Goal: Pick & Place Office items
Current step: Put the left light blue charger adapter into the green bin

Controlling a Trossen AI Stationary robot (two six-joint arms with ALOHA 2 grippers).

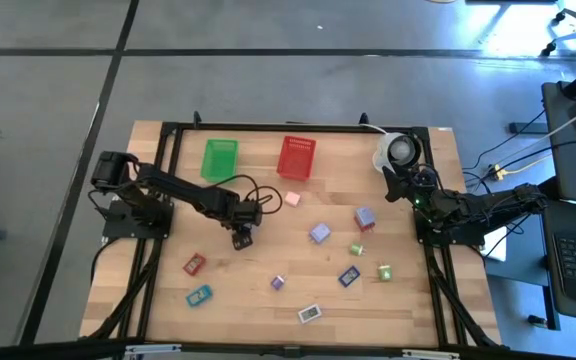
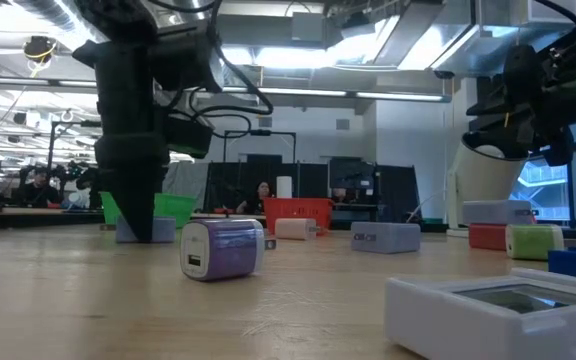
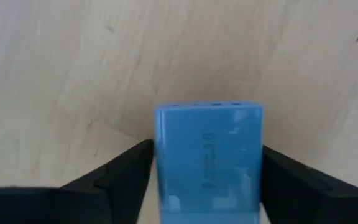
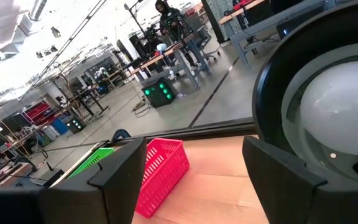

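Observation:
My left gripper [image 1: 243,238] stands over the table's middle left, pointing down, its fingers shut on a blue block [image 3: 208,158]. In the low view that block [image 2: 158,230] sits at table level under the gripper [image 2: 140,232]. Other office items lie loose on the wood: a pink block [image 1: 293,200], two lavender blocks [image 1: 318,233] [image 1: 365,218], green pieces [image 1: 356,249] [image 1: 384,272], a blue piece [image 1: 349,276], a red piece [image 1: 195,264], a teal piece [image 1: 199,295] and a white piece [image 1: 311,313]. My right gripper [image 1: 396,183] waits open and empty at the far right. My left gripper pinches the blue block between its two fingers [image 3: 129,174], one on each long side [image 3: 160,155]. The fingers come from above, pointing down. In the low view the block's underside looks level with the table top.
A green mesh basket [image 1: 219,158] and a red mesh basket [image 1: 297,156] stand at the far edge. A white round cup-like thing [image 1: 400,150] sits at the far right corner, close in front of my right gripper [image 4: 194,180]. A black frame [image 1: 268,127] borders the table.

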